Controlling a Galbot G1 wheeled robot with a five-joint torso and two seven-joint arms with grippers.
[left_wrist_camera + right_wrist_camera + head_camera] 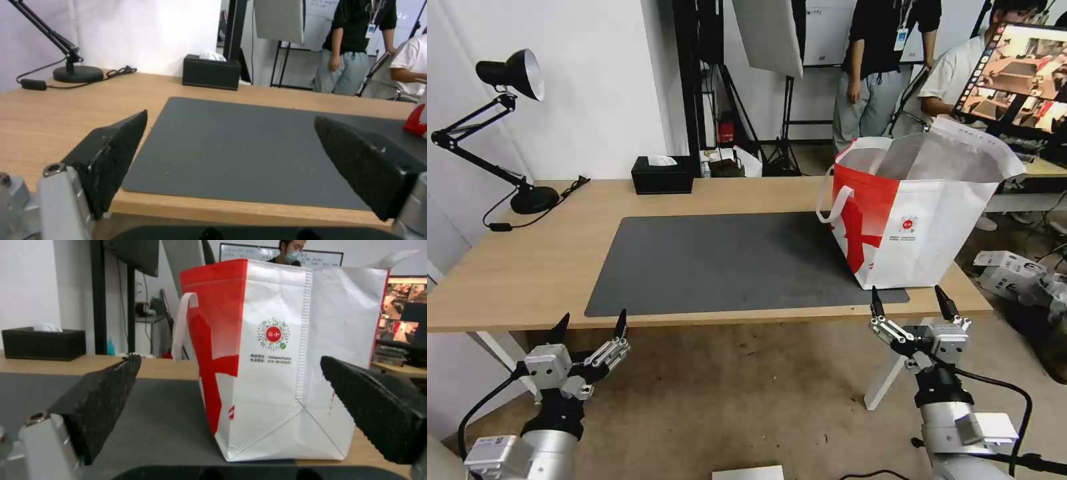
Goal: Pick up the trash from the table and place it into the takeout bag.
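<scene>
The head view takes in the whole table (514, 267), with the takeout bag (920, 213) standing upright on the right end of the dark grey mat (727, 260), its mouth open. The left hand (592, 326) and right hand (910, 303) both are held in front of the near table edge, fingers spread wide and empty. The right wrist view shows a round red logo (273, 334) on the bag's side, above small print too fine to read. A black tissue box (662, 175) sits at the far edge.

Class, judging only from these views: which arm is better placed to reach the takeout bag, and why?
Right. The right pincer hangs open directly before the takeout bag; the left pincer sits open at the mat's near left corner.
</scene>
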